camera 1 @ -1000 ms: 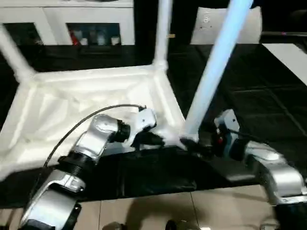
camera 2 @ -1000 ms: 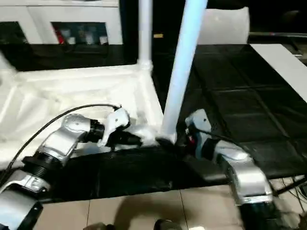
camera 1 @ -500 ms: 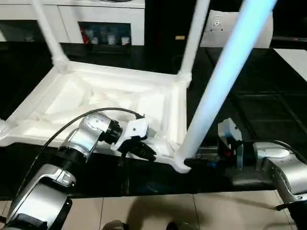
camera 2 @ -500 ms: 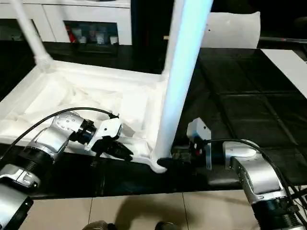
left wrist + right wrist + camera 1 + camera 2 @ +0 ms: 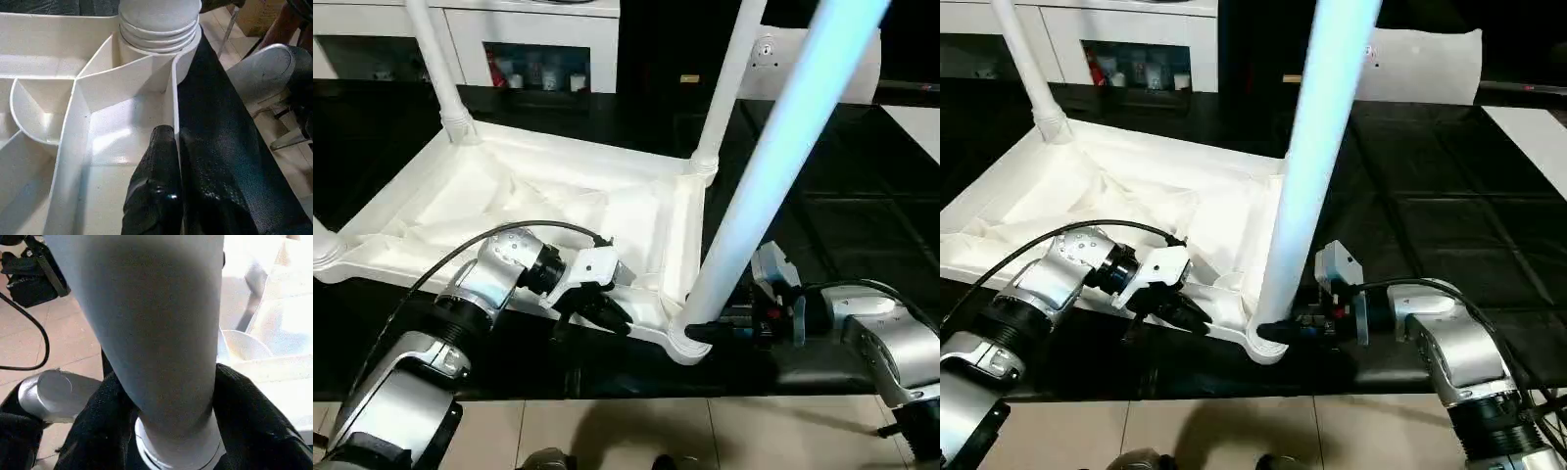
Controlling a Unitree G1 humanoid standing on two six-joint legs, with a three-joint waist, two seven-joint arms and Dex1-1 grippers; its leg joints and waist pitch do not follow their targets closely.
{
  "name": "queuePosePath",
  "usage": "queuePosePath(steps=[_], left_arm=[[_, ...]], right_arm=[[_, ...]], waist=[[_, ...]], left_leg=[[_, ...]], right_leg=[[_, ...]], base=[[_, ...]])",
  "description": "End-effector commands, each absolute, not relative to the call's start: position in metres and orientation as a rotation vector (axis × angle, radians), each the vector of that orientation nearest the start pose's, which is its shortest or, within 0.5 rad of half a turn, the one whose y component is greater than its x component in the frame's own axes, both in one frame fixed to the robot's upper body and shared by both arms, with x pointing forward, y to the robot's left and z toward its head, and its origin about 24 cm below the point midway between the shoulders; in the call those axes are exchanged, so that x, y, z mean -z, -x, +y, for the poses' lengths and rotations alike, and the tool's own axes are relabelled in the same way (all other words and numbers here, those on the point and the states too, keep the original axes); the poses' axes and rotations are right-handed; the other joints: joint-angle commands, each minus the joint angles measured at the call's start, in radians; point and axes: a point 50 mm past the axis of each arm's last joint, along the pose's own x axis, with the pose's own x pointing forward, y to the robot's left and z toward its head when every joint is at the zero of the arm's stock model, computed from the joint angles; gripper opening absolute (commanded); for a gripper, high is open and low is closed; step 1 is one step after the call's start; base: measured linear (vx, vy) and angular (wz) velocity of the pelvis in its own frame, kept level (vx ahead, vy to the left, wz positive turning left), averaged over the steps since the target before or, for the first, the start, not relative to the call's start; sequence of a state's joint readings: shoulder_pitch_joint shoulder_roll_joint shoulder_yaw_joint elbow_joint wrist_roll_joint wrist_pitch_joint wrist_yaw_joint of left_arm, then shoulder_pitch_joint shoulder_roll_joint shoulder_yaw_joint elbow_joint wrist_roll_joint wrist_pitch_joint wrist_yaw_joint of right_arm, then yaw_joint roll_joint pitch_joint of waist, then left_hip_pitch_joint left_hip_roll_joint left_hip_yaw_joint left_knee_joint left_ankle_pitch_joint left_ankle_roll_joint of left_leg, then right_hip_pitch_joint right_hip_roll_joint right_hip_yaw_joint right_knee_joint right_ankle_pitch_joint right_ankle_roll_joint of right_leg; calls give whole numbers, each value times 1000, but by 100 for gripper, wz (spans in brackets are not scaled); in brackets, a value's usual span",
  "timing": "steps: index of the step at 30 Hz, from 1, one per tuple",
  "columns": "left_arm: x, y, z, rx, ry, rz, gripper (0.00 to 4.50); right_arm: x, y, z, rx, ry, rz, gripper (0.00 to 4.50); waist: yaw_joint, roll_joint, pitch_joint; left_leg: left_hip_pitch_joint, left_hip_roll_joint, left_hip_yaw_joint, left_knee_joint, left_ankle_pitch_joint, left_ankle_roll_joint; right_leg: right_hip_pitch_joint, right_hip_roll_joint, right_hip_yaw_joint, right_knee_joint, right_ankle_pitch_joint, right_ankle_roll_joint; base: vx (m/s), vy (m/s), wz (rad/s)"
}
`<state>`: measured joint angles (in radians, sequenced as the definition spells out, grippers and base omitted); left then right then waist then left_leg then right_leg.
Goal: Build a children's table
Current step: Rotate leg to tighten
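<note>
A black bench (image 5: 862, 225) carries the work, its top marked in square panels toward its right side. Beyond its far edge stands a white cabinet (image 5: 538, 29) with a dark open shelf holding small bottles (image 5: 533, 78), and further right a white bag-like object (image 5: 1420, 64) sits near the far edge. Below the near edge lies a beige tiled floor (image 5: 1234, 431), and in the right wrist view a black cable (image 5: 34, 345) curves across it.

black work surface (image 5: 862, 245) carries upturned children's table (image 5: 548, 211), ribbed underside up; tiled floor (image 5: 607, 431) below.
</note>
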<state>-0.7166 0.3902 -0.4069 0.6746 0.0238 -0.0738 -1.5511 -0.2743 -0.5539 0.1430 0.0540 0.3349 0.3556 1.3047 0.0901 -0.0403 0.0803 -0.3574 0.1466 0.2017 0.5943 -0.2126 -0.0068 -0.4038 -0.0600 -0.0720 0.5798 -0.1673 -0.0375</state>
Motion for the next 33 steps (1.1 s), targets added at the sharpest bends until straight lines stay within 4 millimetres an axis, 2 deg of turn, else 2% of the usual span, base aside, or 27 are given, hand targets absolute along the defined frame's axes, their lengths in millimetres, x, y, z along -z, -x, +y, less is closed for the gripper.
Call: queuePosePath(steps=[1, 4, 5, 6, 9, 12, 13, 14, 15, 16, 17, 18, 19, 20, 22, 23, 24, 25, 27, 30, 31, 33], left_arm=[[-66, -308, 115, 1835, -604, 500, 0], [-66, -308, 115, 1824, -597, 498, 0], [-66, -309, 115, 1813, -588, 494, 0], [-66, -310, 114, 1798, -581, 489, 0], [-67, -316, 106, 1695, -527, 461, 0], [-68, -322, 91, 1583, -441, 428, 0], [-69, -324, 76, 1517, -373, 409, 0], [-70, -324, 70, 1492, -351, 402, 0], [-70, -324, 70, 1492, -351, 402, 0], [-71, -326, 57, 1428, -299, 387, 0], [-72, -327, 51, 1397, -276, 381, 0], [-73, -328, 46, 1370, -257, 378, 0], [-75, -330, 34, 1300, -221, 374, 0], [-76, -331, 30, 1271, -211, 368, 0], [-79, -333, 18, 1182, -179, 359, 0], [-79, -333, 18, 1182, -179, 359, 0], [-81, -334, 13, 1147, -160, 353, 0], [-85, -337, 6, 1086, -139, 340, 0], [-88, -338, 4, 1061, -139, 334, 0], [-88, -338, 7, 1090, -177, 324, 0], [-88, -338, 9, 1095, -185, 325, 0], [-86, -338, 13, 1104, -202, 326, 0]], right_arm=[[-80, -257, -169, -1435, 92, 347, 203], [-78, -255, -167, -1440, 84, 352, 200], [-77, -254, -167, -1434, 77, 356, 199], [-77, -254, -166, -1426, 69, 362, 199], [-74, -252, -159, -1366, 33, 375, 199], [-67, -252, -146, -1271, 16, 370, 199], [-60, -253, -133, -1168, -8, 384, 198], [-58, -254, -128, -1127, -24, 394, 198], [-58, -254, -128, -1127, -24, 394, 197], [-54, -258, -117, -1037, -68, 391, 196], [-53, -260, -112, -1002, -83, 392, 195], [-52, -261, -107, -966, -96, 394, 195], [-51, -267, -93, -884, -130, 396, 195], [-51, -269, -89, -854, -146, 398, 195], [-50, -279, -76, -728, -180, 414, 194], [-50, -279, -76, -728, -180, 414, 194], [-50, -285, -70, -677, -193, 414, 194], [-54, -293, -61, -627, -220, 388, 194], [-59, -296, -57, -601, -239, 364, 249], [-63, -301, -62, -587, -268, 326, 274], [-63, -300, -64, -587, -263, 324, 274], [-64, -300, -68, -588, -249, 315, 311]], waist=[[-5, -8, -67], [-5, -8, -67], [-4, -4, -66], [-5, -5, -66], [-5, -3, -64], [-12, -7, -54], [-17, -9, -51], [-19, -8, -50], [-27, -8, -46], [-37, -9, -46], [-48, -7, -43], [-52, -7, -43], [-63, -3, -41], [-75, -2, -39], [-82, 0, -42], [-87, 1, -41], [-96, 6, -41], [-100, 6, -43], [-104, 5, -45], [-103, 7, -49], [-103, 7, -50], [-102, 8, -53]], left_leg=[[15, 102, -37, -65, -62, 87], [15, 102, -37, -65, -62, 86], [15, 102, -38, -65, -65, 85], [15, 102, -37, -65, -67, 84], [15, 102, -38, -67, -78, 77], [20, 100, -41, -73, -148, 39], [21, 97, -46, -74, -172, 22], [22, 97, -48, -78, -179, 12], [26, 94, -51, -78, -217, 1], [25, 92, -55, -79, -235, -6], [29, 91, -58, -78, -271, -14], [30, 90, -61, -77, -287, -16], [31, 91, -62, -79, -305, -19], [29, 90, -67, -79, -336, -26], [33, 90, -69, -80, -351, -24], [32, 89, -69, -81, -353, -24], [31, 90, -71, -84, -369, -28], [29, 88, -69, -84, -356, -20], [28, 88, -66, -83, -346, -10], [21, 88, -64, -86, -302, 12], [18, 91, -63, -88, -271, 18], [16, 92, -59, -87, -232, 27]], right_leg=[[52, -114, 63, -51, -198, -222], [52, -114, 63, -50, -192, -224], [52, -115, 63, -51, -194, -226], [52, -114, 63, -52, -196, -225], [53, -113, 63, -54, -207, -223], [48, -116, 65, -73, -340, -195], [48, -118, 63, -81, -415, -170], [47, -117, 62, -84, -448, -160], [41, -118, 59, -97, -531, -133], [42, -120, 57, -102, -581, -112], [33, -117, 54, -110, -622, -99], [33, -116, 51, -112, -637, -92], [28, -115, 53, -114, -638, -90], [26, -115, 48, -118, -654, -88], [27, -116, 48, -120, -637, -84], [27, -113, 49, -119, -623, -89], [28, -114, 48, -118, -606, -97], [30, -115, 52, -118, -574, -104], [29, -115, 56, -116, -550, -112], [35, -118, 62, -112, -501, -118], [38, -116, 64, -105, -445, -131], [41, -115, 66, -95, -365, -157]], base=[[0, 0, 0], [0, 0, 0], [0, 0, 0], [0, 0, 0], [0, 0, 0], [0, 0, 0], [0, 0, 0], [0, 0, 0], [0, 0, 0], [0, 0, 0], [0, 0, 0], [0, 0, 0], [0, 0, 0], [0, 0, 0], [0, 0, 0], [0, 0, 0], [0, 0, 0], [0, 0, 0], [0, 0, 0], [0, 0, 0], [0, 0, 0], [0, 0, 0]])
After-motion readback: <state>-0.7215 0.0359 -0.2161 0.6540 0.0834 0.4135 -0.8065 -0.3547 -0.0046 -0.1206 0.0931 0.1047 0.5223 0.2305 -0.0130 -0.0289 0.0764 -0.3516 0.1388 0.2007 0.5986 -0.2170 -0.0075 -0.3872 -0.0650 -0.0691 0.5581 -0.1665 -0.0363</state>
